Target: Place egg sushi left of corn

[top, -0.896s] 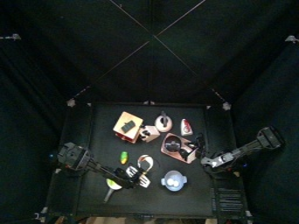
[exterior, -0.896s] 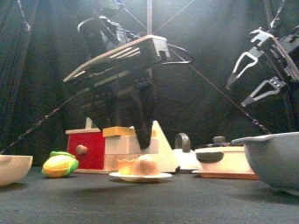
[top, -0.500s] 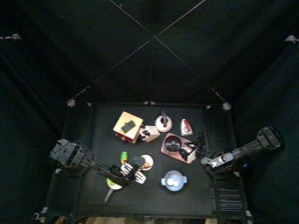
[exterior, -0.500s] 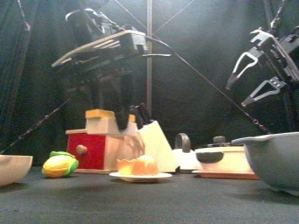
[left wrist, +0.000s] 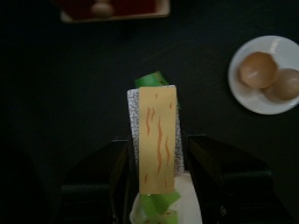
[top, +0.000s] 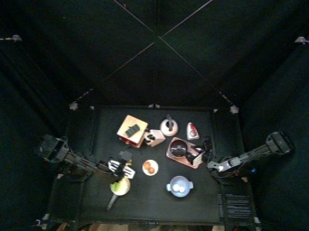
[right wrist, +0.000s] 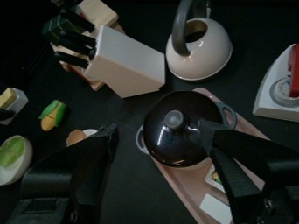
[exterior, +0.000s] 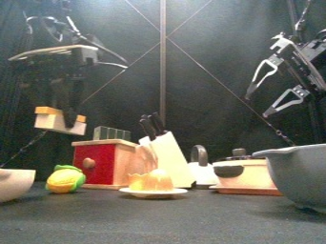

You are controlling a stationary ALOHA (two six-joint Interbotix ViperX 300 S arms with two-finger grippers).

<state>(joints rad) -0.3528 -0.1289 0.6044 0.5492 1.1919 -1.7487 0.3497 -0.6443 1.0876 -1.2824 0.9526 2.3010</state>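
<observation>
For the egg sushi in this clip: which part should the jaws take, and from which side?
Across its narrow width, on the two long flat sides, coming from straight above. The egg sushi is a long, slim block; the left gripper holds it just so, above the corn.

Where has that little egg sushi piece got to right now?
The egg sushi is off the table, held in the left gripper on the front view's left side, above the corn.
</observation>
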